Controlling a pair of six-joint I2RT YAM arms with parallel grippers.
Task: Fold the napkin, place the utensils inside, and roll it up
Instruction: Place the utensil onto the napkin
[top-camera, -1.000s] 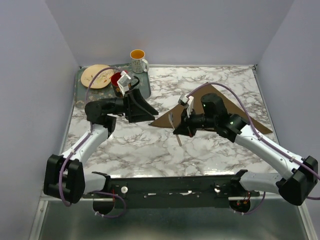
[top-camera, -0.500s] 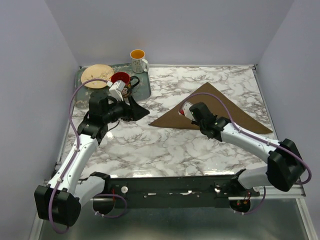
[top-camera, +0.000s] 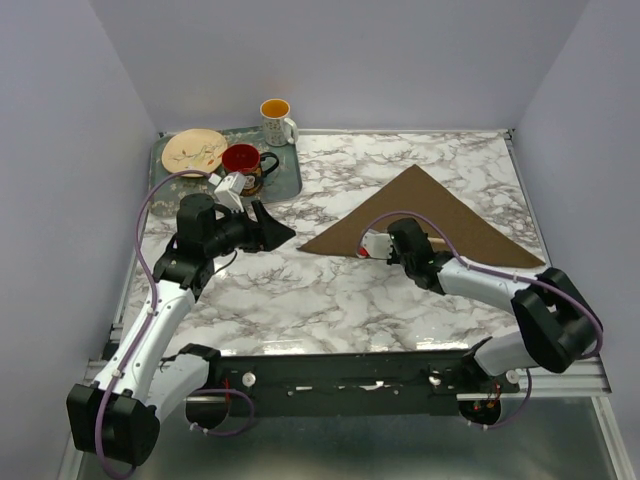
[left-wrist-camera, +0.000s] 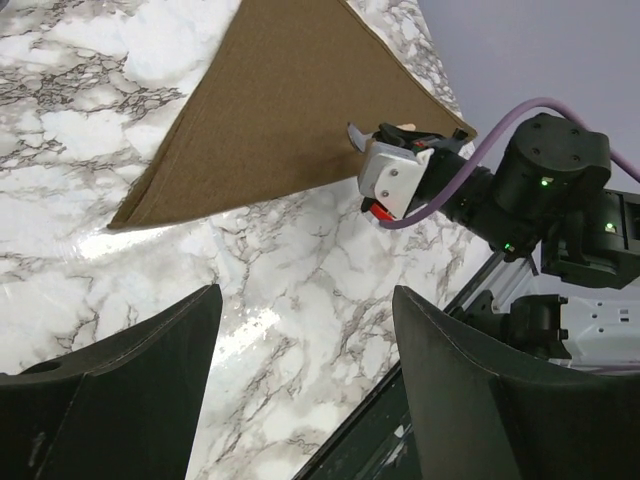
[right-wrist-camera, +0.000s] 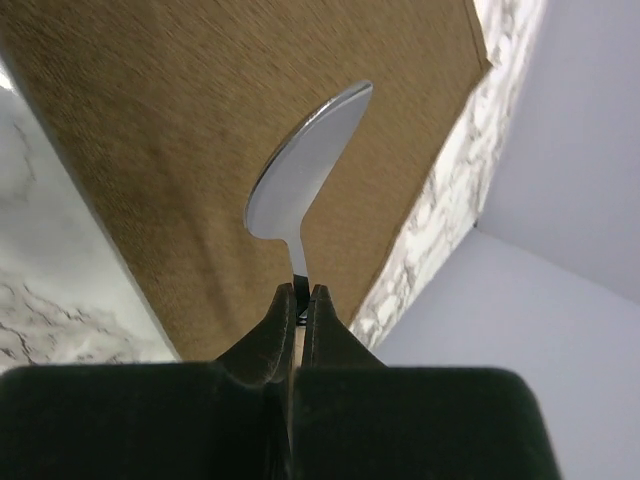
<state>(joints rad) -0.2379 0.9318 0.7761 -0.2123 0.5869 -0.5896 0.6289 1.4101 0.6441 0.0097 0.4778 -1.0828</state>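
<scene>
- Gripping the spoon by its slim handle, the right end effector is clamped tight at the near edge of the napkin, with the spoon's bowl over the brown cloth.
- Left end effector hangs over bare marble desk, left of the napkin, jaws wide apart and holding nothing.
- Napkin lies flat, a triangle.
- Far left, a tray carries a plate and a red cup.

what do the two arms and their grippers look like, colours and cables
The left arm and right arm have white links, bulky black joints and a purple cable looping alongside. The left gripper and right gripper each have two black fingers, with a white block at the wrist.
</scene>
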